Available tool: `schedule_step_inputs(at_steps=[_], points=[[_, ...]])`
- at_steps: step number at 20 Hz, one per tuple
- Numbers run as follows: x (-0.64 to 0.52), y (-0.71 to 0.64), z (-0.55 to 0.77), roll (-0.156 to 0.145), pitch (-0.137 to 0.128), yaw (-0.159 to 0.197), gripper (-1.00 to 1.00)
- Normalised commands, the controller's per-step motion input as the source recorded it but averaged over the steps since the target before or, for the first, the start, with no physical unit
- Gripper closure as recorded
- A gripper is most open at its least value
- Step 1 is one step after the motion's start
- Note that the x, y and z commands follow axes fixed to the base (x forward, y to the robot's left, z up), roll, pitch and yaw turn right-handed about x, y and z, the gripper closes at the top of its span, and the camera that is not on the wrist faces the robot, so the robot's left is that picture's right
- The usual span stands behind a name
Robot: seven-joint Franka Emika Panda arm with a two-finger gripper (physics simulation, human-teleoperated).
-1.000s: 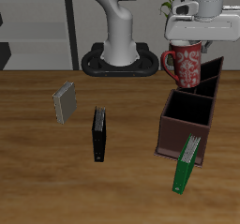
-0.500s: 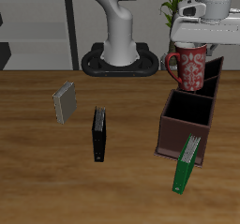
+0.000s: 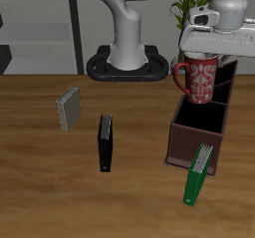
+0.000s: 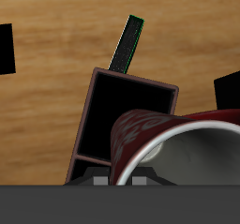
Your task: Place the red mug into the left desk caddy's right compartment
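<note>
Presently, the gripper is clamping the red mug by its rim, fingers pressed on the mug's wall and largely hidden behind the white hand housing in the exterior view; in the wrist view the finger bases are showing as a grey band against the mug's white inside. Item held: the red mug is hanging upright in the air, clear of the table, its loop handle pointing away from the gripper's far side, its patterned body sitting above the back end of the left desk caddy. Item below: the left desk caddy, dark reddish-brown, is resting on the wooden table, its inner divider showing in the wrist view, with the mug overlapping one open compartment. Item adjacent: a green book is standing upright at the caddy's front wall, touching it. Items apart: a black book is lying near the table's middle, and a grey book is lying farther back beside it. Behind the mug, a blacker box is partly showing.
</note>
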Motion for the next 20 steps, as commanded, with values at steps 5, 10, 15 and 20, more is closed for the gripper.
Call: schedule_step_inputs(at_steps=[5,10,15,20], points=[[0.13,0.10,-0.18,-0.010,0.028,0.007,1.00],[0.04,0.11,-0.15,0.011,0.018,0.021,1.00],[0.06,0.07,-0.11,0.018,0.016,0.020,1.00],[0.05,0.03,-0.13,-0.002,0.017,0.014,1.00]])
